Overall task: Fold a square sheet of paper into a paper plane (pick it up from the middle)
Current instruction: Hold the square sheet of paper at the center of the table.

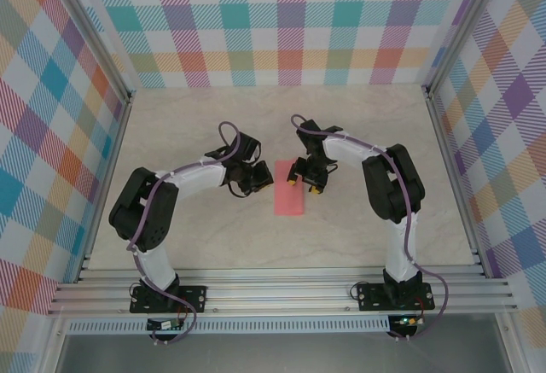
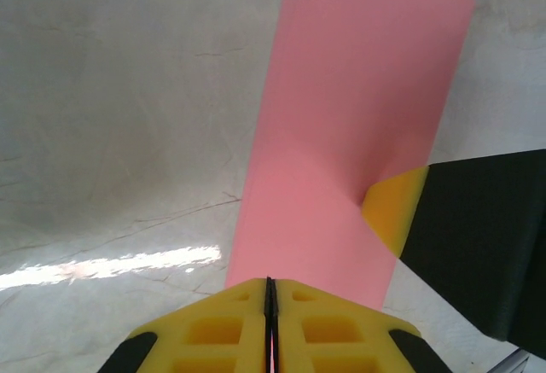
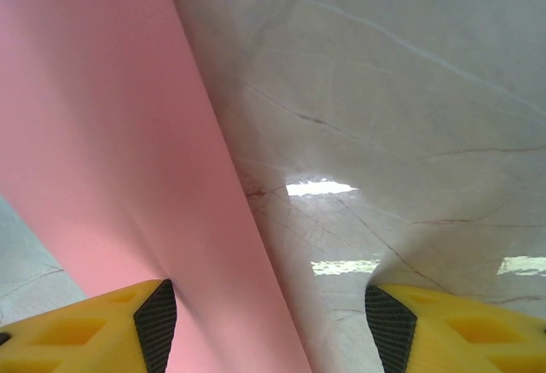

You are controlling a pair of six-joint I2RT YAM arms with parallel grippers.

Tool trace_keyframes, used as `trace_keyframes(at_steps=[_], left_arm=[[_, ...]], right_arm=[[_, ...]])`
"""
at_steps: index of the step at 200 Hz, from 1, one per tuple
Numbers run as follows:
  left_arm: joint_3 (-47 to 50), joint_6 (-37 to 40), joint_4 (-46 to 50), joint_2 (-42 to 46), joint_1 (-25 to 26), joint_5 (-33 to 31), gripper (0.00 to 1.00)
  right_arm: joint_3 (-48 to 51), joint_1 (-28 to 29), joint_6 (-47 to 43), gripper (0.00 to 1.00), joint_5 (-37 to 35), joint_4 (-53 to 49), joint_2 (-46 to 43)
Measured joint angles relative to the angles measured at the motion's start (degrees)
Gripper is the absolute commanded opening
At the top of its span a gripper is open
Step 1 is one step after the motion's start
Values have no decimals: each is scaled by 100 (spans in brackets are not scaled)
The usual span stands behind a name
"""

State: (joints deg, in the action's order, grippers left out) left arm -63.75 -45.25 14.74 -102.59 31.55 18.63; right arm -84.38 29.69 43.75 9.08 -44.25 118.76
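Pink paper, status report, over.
Left pincer shut near pink sheet's edge. Right pincer open, one finger pressing the sheet. Sheet lies as a narrow rectangle on the table. Nothing blocking.

No text, label, brand, number or sign can be read in any of these views.

The thin salmon-pink paper sheet (image 2: 341, 134) runs off the top of the left wrist view. Its near end is hidden behind the left gripper's (image 2: 269, 294) closed yellow fingers at bottom centre. A yellow-tipped black finger (image 2: 478, 245) is cut by the right edge. In the right wrist view, the left, top and bottom edges crop the sheet.
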Motion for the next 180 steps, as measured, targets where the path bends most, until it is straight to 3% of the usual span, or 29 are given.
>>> trace_keyframes(at_steps=[48, 78, 180], left_arm=[[-68, -33, -136, -177, 26, 105, 9], [-177, -48, -157, -358, 44, 181, 0], [-562, -31, -179, -1012, 181, 184, 0]], right_arm=[[15, 0, 20, 64, 9, 7, 0], [17, 0, 22, 64, 9, 7, 0], [50, 0, 22, 65, 15, 46, -11]])
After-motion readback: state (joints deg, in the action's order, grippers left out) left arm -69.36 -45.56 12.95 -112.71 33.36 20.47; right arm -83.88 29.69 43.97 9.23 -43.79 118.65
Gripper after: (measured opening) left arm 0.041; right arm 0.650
